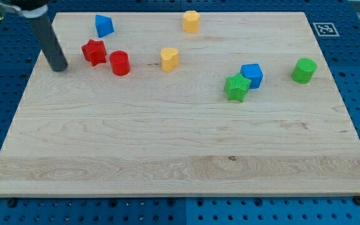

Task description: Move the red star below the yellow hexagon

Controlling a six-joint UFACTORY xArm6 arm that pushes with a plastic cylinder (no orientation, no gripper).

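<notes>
Eight blocks lie scattered over the upper half of the table, and the one I care about, the red star, sits near the view's top left. My tip rests just to the view's left of it, slightly lower, close but apart. I have no hand to open or shut, only this rod, and it holds nothing.

A red cylinder sits touching or nearly touching the star on its right and a little below, directly on the line toward the goal. Which yellow block is the hexagon I cannot tell for sure; I judge it to be the yellow block at the top, with the other yellow block lower down. Either way the star must travel toward the view's right, so I am on the correct side to push, though the cylinder could get shoved along.
</notes>
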